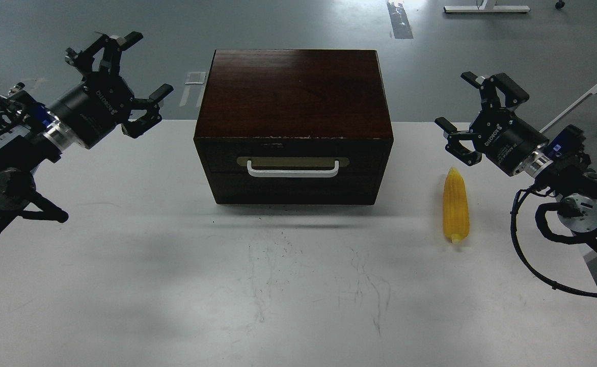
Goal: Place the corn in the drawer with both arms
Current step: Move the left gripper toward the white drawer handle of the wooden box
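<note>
On the table, corn lay untouched, drawer shut; my left claw and right claw gaped empty.

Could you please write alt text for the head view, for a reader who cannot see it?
A dark wooden cabinet stands on a white table, its drawer closed. A yellow corn lies to its right. The left gripper and right gripper hover open on either side.

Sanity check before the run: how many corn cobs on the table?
1. The corn lies on the white table, right of the closed drawer and just below the right gripper. Anything inside the drawer can't be seen.
</note>
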Tool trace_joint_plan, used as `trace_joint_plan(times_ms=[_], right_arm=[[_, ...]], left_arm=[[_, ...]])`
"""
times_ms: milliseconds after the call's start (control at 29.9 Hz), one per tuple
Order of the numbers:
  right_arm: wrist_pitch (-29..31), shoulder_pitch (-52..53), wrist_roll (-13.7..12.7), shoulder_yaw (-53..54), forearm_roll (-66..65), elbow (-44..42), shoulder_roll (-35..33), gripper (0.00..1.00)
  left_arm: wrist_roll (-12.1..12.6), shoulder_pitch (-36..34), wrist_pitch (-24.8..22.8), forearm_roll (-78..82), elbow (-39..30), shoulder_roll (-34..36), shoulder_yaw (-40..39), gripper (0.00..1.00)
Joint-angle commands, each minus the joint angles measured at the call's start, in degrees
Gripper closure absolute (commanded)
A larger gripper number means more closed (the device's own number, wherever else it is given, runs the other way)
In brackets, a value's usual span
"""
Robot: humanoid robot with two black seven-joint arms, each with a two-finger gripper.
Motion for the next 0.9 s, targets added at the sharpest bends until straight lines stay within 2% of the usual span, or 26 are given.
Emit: trace_joint_plan(times_ms=[0, 301, 535, 668, 769, 869], right_arm=[[0.0, 0.0, 0.1, 0.1, 0.0, 0.0, -0.1, 0.0], [0.0, -0.1, 0.5, 1.0, 0.3, 0.2, -2.2, 0.0], [0.0, -0.6, 0.6, 3.0, 0.3, 0.3, -5.3, 0.0], [0.0, -0.9, 0.6, 4.4, 0.3, 0.3, -7.1, 0.0], [0.0, -1.2, 1.0, 5.3, 0.3, 0.1, -7.9, 0.0], [0.0, -1.3, 1.2, 5.7, 0.4, -0.1, -8.5, 0.0]], left_arm=[[-0.1, 0.4, 0.0, 0.1, 0.0, 0.0, -0.1, 0.01], [0.3, -0.9, 0.0, 0.2, 1.3, 0.6, -0.1, 0.01], [0.0, -6.8, 0.0, 5.8, 2.4, 2.2, 0.0, 0.01], [-2.2, -10.3, 0.0, 18.1, -1.9, 3.0, -0.8, 0.01], [-5.7, -15.1, 0.0, 30.1, -7.5, 2.9, -0.5, 0.01], [-6.6, -19.5, 0.0, 44.8, -13.9, 1.9, -0.1, 0.01]])
